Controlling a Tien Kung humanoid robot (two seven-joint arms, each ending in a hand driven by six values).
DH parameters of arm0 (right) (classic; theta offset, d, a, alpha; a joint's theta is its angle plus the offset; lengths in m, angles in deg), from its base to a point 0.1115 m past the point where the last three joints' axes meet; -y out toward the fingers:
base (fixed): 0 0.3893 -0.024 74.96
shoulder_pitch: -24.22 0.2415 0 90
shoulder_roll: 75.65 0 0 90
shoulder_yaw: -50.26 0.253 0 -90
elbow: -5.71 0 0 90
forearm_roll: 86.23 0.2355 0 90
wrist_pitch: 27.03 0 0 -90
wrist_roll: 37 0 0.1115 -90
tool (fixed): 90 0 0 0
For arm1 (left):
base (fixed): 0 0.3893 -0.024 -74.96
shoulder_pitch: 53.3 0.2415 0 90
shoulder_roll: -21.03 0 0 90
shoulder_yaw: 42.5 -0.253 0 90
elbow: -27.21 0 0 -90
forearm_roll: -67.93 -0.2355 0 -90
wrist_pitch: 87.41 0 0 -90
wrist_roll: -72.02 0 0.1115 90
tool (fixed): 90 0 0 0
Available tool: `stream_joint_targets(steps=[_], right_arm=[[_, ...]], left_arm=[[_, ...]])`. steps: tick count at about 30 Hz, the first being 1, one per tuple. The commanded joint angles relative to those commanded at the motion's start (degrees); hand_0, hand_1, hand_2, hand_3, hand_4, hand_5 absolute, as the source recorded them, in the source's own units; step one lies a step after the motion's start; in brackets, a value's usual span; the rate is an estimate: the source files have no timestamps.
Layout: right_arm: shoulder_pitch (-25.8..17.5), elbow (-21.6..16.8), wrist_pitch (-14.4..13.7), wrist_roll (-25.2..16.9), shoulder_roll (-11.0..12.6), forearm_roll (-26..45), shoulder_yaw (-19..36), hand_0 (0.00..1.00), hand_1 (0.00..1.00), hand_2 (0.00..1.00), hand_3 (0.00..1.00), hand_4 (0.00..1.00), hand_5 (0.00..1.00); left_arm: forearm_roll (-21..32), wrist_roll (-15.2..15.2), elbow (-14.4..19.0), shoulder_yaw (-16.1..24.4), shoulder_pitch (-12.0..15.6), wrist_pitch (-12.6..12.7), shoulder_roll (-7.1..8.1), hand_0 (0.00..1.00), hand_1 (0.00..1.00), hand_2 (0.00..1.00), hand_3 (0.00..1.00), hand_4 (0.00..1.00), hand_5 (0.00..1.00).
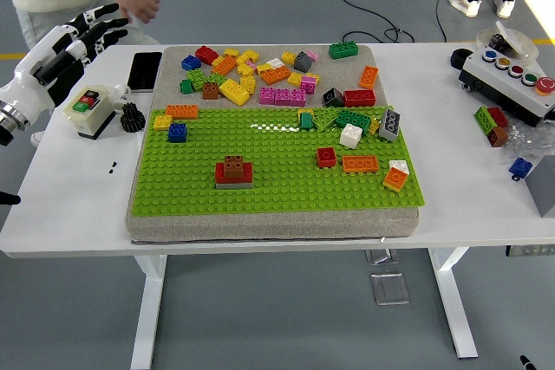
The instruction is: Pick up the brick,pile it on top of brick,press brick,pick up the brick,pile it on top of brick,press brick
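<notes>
While raised at the far left edge, the left hand (69, 45) shows white with black fingers (102, 25) spread and holding nothing, clear of the green baseplate (277, 181). Just below it: a small box with red and green buttons (89, 110) on the white table (486, 201), a black gear-like piece (131, 116) beside it, a dark phone (144, 70) behind. Stacked bricks (233, 173), left-centre of baseplate: brown on red on grey. Orange brick (182, 112), yellow brick (162, 122) and blue brick (177, 133) near the baseplate's left rear. Loose brick pile (277, 71) on the grey mat behind. Person's hand (139, 6) above the table's far left corner, touching nothing.
</notes>
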Motion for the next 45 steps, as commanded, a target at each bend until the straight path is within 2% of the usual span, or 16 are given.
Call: stream_joint_targets(steps=[2, 5, 6, 15, 22, 32, 36, 45], right_arm=[[0.1, 0.0, 0.0, 0.0, -0.1, 0.0, -0.2, 0.753, 0.674, 0.726, 0.731, 0.998, 0.642], [0.1, 0.0, 0.1, 0.1, -0.2, 0.0, -0.3, 0.753, 0.674, 0.726, 0.731, 0.998, 0.642], [0.0, 0.0, 0.3, 0.3, -0.2, -0.2, -0.4, 0.753, 0.674, 0.726, 0.731, 0.998, 0.642], [0.3, 0.0, 0.3, 0.8, -0.4, -1.2, -0.8, 0.751, 0.674, 0.725, 0.728, 0.998, 0.639], [-0.1, 0.0, -0.1, 1.1, -0.9, -1.4, -1.4, 0.753, 0.675, 0.725, 0.728, 0.998, 0.638], [-0.4, 0.0, -0.7, 1.1, -1.7, -2.2, -1.7, 0.751, 0.676, 0.723, 0.723, 0.998, 0.638], [-0.6, 0.0, -0.9, 1.2, -1.9, -2.5, -1.7, 0.751, 0.676, 0.723, 0.723, 0.998, 0.638], [-0.6, 0.0, -1.0, 1.0, -2.3, -3.1, -1.8, 0.751, 0.675, 0.722, 0.72, 0.998, 0.64]], left_arm=[[4.6, -0.1, 0.8, 0.5, 0.3, 0.7, -0.03, 0.998, 0.928, 0.915, 0.951, 0.951, 0.724], [5.1, -0.4, 1.9, 0.7, 0.6, 1.8, 0.0, 0.998, 0.928, 0.915, 0.951, 0.951, 0.724], [3.8, -0.6, 3.0, 0.8, 0.9, 2.7, -0.01, 0.998, 0.928, 0.915, 0.951, 0.951, 0.724], [-0.3, -1.3, 6.5, 1.6, 3.6, 5.0, 0.44, 0.998, 0.948, 0.922, 0.951, 0.947, 0.716], [-4.3, -1.9, 9.9, 2.4, 5.0, 7.3, -0.11, 0.998, 0.97, 0.932, 0.953, 0.942, 0.71], [-5.4, -1.8, 10.8, 1.5, 7.2, 8.6, -0.21, 0.998, 0.971, 0.924, 0.952, 0.942, 0.714], [-5.7, -1.9, 11.2, 0.4, 7.3, 9.6, -0.45, 0.998, 0.971, 0.924, 0.952, 0.942, 0.714], [-5.9, -2.1, 11.2, -0.3, 7.3, 10.1, -0.72, 0.998, 0.961, 0.918, 0.948, 0.939, 0.712]])
